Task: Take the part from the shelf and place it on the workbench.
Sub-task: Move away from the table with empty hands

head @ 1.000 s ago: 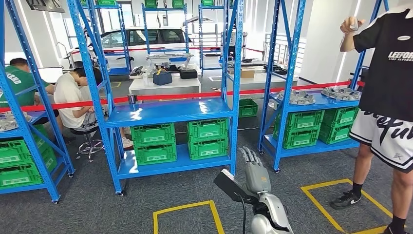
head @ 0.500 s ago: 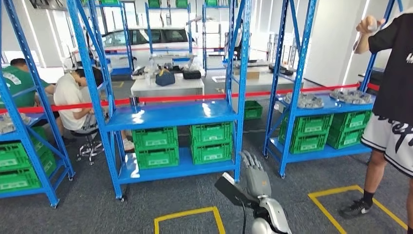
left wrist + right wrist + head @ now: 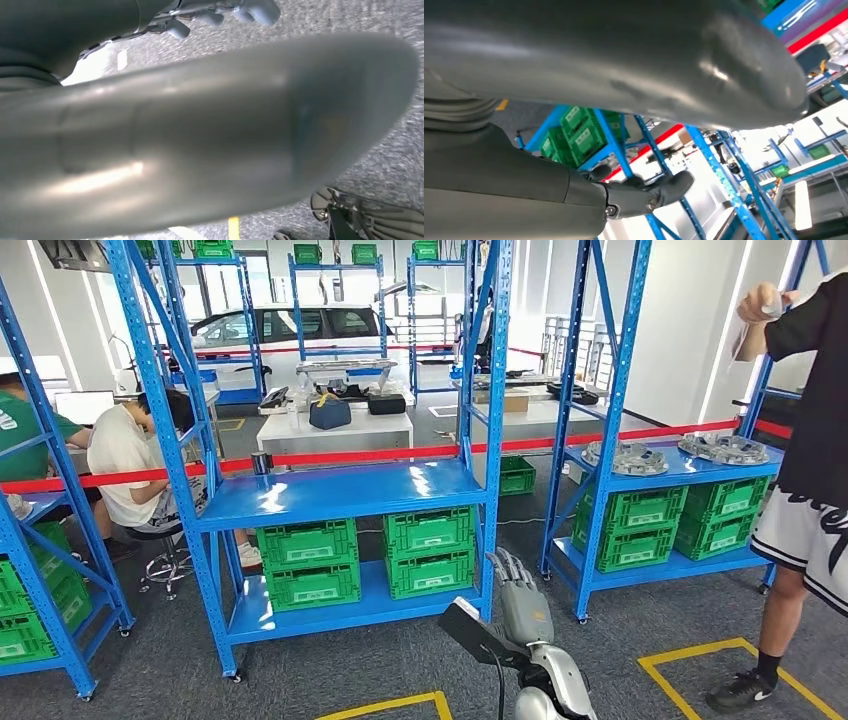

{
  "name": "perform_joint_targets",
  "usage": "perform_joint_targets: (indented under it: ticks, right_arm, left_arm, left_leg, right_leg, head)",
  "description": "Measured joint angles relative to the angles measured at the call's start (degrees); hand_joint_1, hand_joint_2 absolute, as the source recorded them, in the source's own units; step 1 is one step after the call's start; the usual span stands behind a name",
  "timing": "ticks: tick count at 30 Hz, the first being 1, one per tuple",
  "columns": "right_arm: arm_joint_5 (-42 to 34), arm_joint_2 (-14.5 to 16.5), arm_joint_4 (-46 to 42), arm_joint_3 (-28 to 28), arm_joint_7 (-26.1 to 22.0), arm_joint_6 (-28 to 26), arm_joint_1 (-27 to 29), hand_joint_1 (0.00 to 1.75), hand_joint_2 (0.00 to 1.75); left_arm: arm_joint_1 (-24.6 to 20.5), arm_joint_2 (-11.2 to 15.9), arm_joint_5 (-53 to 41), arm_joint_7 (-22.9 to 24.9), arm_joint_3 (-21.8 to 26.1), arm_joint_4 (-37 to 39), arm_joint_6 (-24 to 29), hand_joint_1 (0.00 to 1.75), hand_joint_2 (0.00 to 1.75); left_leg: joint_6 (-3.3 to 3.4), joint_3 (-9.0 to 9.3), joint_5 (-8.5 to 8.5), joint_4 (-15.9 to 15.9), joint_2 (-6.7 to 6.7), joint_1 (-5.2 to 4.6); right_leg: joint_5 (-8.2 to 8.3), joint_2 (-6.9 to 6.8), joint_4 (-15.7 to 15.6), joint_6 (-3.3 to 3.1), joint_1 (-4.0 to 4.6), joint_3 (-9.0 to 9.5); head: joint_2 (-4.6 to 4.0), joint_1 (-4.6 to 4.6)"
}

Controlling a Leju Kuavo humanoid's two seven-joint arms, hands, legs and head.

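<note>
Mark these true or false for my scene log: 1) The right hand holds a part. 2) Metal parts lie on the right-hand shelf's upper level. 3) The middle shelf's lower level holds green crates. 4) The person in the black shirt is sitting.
1) False: the right hand holds nothing, fingers apart.
2) True: the metal parts lie on the right-hand shelf.
3) True: green crates sit on the middle shelf, lower level.
4) False: the person in the black shirt stands.

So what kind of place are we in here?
Looks like a factory or warehouse floor: blue racks with green crates, metal parts on a shelf, and a car behind.
</note>
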Motion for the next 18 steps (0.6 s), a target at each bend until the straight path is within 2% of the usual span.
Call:
perform_joint_targets:
  ticks: [2, 4, 5, 6, 7, 8, 9, 10, 11, 12, 13, 14, 15, 16, 18]
  right_arm:
    - [-0.04, 0.07, 0.08, 0.00, -0.04, -0.07, -0.32, 0.00, 0.00]
    - [-0.04, 0.09, 0.25, 0.00, -0.02, -0.08, -0.65, 0.00, 0.00]
    - [-0.05, 0.10, 0.39, 0.00, 0.01, -0.07, -0.72, 0.00, 0.00]
    - [-0.07, 0.10, 0.57, -0.01, 0.11, -0.05, -0.73, 0.00, 0.00]
    - [-0.11, 0.10, 0.78, -0.01, 0.23, -0.05, -0.65, 0.00, 0.00]
    - [-0.15, 0.07, 0.99, -0.02, 0.37, -0.07, -0.53, 0.00, 0.00]
    - [-0.21, 0.03, 1.22, -0.02, 0.51, -0.09, -0.44, 0.00, 0.00]
    - [-0.25, -0.03, 1.41, -0.02, 0.60, -0.13, -0.38, 0.00, 0.00]
    - [-0.28, -0.08, 1.57, -0.02, 0.66, -0.17, -0.35, 0.00, 0.00]
    - [-0.39, -0.21, 1.75, -0.02, 0.70, -0.24, -0.31, 0.00, 0.00]
    - [-0.48, -0.38, 1.90, -0.03, 0.77, -0.31, -0.23, 0.00, 0.00]
    - [-0.64, -0.59, 2.02, -0.08, 0.81, -0.44, -0.10, 0.00, 0.00]
    - [-0.85, -0.81, 2.10, -0.15, 0.80, -0.63, 0.05, 0.00, 0.00]
    - [-1.03, -1.04, 2.13, -0.26, 0.76, -0.83, 0.17, 0.00, 0.00]
    - [-1.47, -1.44, 2.16, -0.49, 0.54, -1.18, 0.28, 0.00, 0.00]
  left_arm:
    - [0.04, -0.02, 0.13, -0.03, 0.02, 0.00, 0.04, 0.00, 0.00]
    - [0.11, -0.01, 0.15, -0.04, 0.03, -0.01, 0.08, 0.00, 0.00]
    - [0.13, 0.01, 0.14, -0.04, 0.04, -0.01, 0.10, 0.00, 0.00]
    - [0.13, 0.02, 0.11, -0.06, 0.04, -0.01, 0.12, 0.00, 0.00]
    - [0.15, 0.03, 0.09, -0.09, 0.04, -0.01, 0.12, 0.00, 0.00]
    - [0.21, 0.05, 0.06, -0.13, 0.04, -0.01, 0.12, 0.00, 0.00]
    - [0.29, 0.06, 0.03, -0.17, 0.04, -0.01, 0.09, 0.00, 0.00]
    - [0.35, 0.07, 0.00, -0.19, 0.04, -0.01, 0.07, 0.00, 0.00]
    - [0.39, 0.07, -0.03, -0.22, 0.04, -0.01, 0.05, 0.00, 0.00]
    - [0.36, 0.03, -0.11, -0.24, 0.04, 0.01, 0.02, 0.00, 0.00]
    - [0.29, 0.00, -0.25, -0.27, 0.04, 0.02, -0.01, 0.00, 0.00]
    - [0.21, -0.03, -0.45, -0.30, 0.04, 0.04, -0.04, 0.00, 0.00]
    - [0.14, -0.05, -0.69, -0.31, 0.04, 0.05, -0.08, 0.00, 0.00]
    - [0.07, -0.04, -0.88, -0.28, 0.04, 0.05, -0.10, 0.00, 0.00]
    - [-0.05, 0.06, -1.11, -0.15, 0.03, 0.03, -0.20, 0.00, 0.00]
  left_leg:
    - [0.81, 1.10, -0.32, -0.59, -0.17, 0.10]
    - [1.57, 2.44, -1.02, -1.03, -0.30, 0.25]
    - [1.85, 3.02, -1.52, -1.14, -0.32, 0.26]
    - [2.05, 3.64, -2.12, -1.16, -0.37, 0.26]
    - [2.11, 4.28, -2.73, -1.16, -0.45, 0.24]
    - [2.12, 5.05, -3.41, -1.16, -0.55, 0.21]
    - [2.07, 5.92, -4.11, -1.14, -0.65, 0.17]
    - [1.97, 6.85, -4.83, -1.13, -0.71, 0.13]
    - [1.86, 7.75, -5.56, -1.13, -0.73, 0.08]
    - [1.69, 8.63, -6.32, -1.00, -0.76, -0.02]
    - [1.44, 9.32, -7.05, -0.93, -0.82, -0.08]
    - [1.15, 9.78, -7.71, -0.95, -0.88, -0.10]
    - [0.80, 10.21, -8.01, -0.60, -0.95, -0.09]
    - [0.43, 10.41, -7.99, -0.12, -1.00, -0.06]
    - [-0.15, 9.45, -7.48, 2.92, -0.83, -0.03]
  right_leg:
    - [0.72, -0.04, 1.01, 0.61, -0.02, -0.22]
    - [1.41, -0.19, 6.23, 1.01, -0.08, -3.31]
    - [0.85, -0.28, 9.80, 1.21, -0.12, -5.82]
    - [-0.56, -0.31, 13.21, 1.39, -0.12, -8.58]
    - [-2.49, -0.31, 15.32, 1.54, -0.12, -10.85]
    - [-4.15, -0.31, 16.06, 1.64, -0.12, -12.51]
    - [-4.67, -0.32, 15.10, 1.61, -0.11, -13.34]
    - [-3.49, -0.32, 12.58, 1.45, -0.09, -13.38]
    - [-0.77, -0.35, 9.03, 1.18, -0.05, -12.85]
    - [2.79, -0.36, 5.38, 0.87, 0.12, -12.14]
    - [5.66, -0.41, 2.61, 0.56, 0.29, -11.42]
    - [7.53, -0.41, 0.99, 0.31, 0.51, -10.73]
    - [8.22, -0.37, 0.35, 0.04, 0.66, -10.22]
    - [7.98, -0.30, 0.25, -0.28, 0.61, -9.57]
    - [7.55, -0.21, -0.07, -1.08, 0.36, -8.27]
  head:
    - [0.01, 0.02]
    - [0.01, 0.04]
    - [0.01, 0.06]
    - [0.01, 0.07]
    - [0.01, 0.07]
    - [0.01, 0.07]
    - [0.01, 0.07]
    - [0.01, 0.08]
    - [0.01, 0.07]
    - [0.01, 0.04]
    - [0.00, 0.01]
    - [0.00, 0.00]
    - [0.00, -0.04]
    - [0.01, -0.05]
    - [0.01, -0.14]
